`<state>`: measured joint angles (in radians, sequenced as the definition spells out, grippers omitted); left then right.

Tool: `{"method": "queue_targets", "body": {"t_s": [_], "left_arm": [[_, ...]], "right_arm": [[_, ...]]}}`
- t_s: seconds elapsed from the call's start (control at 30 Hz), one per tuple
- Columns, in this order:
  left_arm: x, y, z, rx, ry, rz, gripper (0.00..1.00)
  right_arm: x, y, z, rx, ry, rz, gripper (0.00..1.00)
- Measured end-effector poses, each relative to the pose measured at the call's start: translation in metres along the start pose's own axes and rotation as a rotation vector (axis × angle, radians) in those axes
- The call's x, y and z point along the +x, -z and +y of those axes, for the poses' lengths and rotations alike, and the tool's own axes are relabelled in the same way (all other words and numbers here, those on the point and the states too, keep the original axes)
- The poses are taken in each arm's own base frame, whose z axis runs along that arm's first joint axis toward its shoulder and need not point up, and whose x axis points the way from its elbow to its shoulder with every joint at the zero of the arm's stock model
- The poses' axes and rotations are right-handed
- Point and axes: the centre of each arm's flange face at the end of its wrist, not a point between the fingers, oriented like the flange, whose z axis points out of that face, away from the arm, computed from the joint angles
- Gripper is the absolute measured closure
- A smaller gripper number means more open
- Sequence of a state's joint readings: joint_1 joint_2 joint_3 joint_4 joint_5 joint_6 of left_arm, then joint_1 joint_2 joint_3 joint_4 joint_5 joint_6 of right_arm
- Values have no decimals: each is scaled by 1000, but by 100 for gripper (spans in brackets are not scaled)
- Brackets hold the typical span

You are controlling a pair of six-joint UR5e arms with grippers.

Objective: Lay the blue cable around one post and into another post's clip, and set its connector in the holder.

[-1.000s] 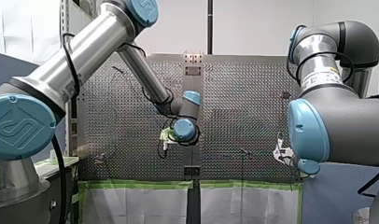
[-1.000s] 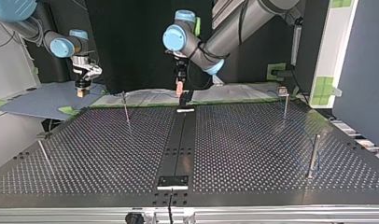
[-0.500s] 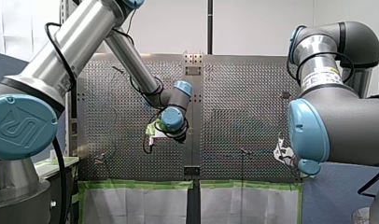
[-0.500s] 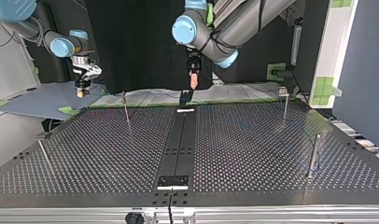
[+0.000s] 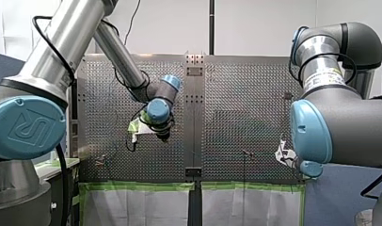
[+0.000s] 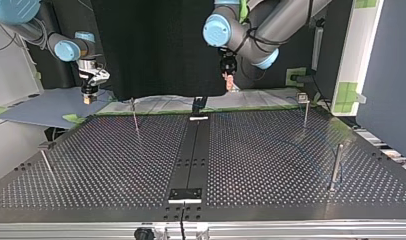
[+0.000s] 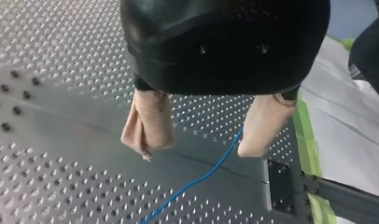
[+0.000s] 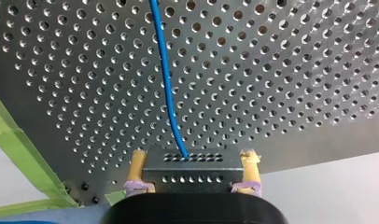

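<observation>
Under my left gripper [image 7: 201, 144] the thin blue cable [image 7: 211, 170] lies on the perforated table, close to one beige pad [image 7: 264, 133]. That gripper is open and holds nothing. In the top view it hangs above the table's far edge [image 6: 229, 80], right of the centre rail. My right gripper [image 8: 193, 170] is shut on the grey connector block [image 8: 192, 161], and the blue cable [image 8: 166, 84] runs out of it over the plate. It hovers beyond the far left corner in the top view [image 6: 87, 97]. Thin posts [image 6: 135, 116] [image 6: 305, 109] [image 6: 335, 167] stand on the table.
A dark rail runs down the table's middle with a black block [image 6: 185, 194] at its near end and a black fitting [image 6: 198, 106] at its far end. Another post [image 6: 46, 162] stands at the top view's left. Green tape [image 8: 24, 144] edges the table.
My left arm has swung away from the centre rail's far end, rightward and up in the top view, leftward in the front view. My right arm has stayed put.
</observation>
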<state>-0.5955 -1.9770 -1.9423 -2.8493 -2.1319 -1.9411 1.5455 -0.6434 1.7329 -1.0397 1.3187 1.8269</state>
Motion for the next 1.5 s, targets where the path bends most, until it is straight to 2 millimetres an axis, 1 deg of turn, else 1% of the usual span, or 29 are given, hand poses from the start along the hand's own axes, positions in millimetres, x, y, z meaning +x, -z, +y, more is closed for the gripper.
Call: {"method": "queue_targets", "body": {"t_s": [0.27,0.53,0.63,0.83,1.03,1.17,1.3,1.43,1.5], "left_arm": [[-12,4,33,3,109,12,2],[-26,7,61,28,244,-26,2],[-33,6,68,41,288,-50,2],[-57,1,76,76,377,-114,2],[-96,-7,82,129,476,-211,2],[-133,-12,87,178,546,-298,2],[-162,-13,92,217,596,-367,2],[-187,-13,103,223,649,-447,2],[-200,-11,112,214,682,-495,2]], "right_arm": [[-2,0,-1,6,-2,-2,98],[-3,0,0,6,-5,-2,98],[-3,0,0,9,-10,0,98],[-4,0,-1,12,-14,-1,98],[-5,0,-2,21,-21,-5,98],[-5,1,-2,24,-23,-6,98],[-6,1,-2,26,-24,-5,98],[-6,0,-2,27,-22,-5,98],[-6,1,-2,27,-22,-5,98]]}}
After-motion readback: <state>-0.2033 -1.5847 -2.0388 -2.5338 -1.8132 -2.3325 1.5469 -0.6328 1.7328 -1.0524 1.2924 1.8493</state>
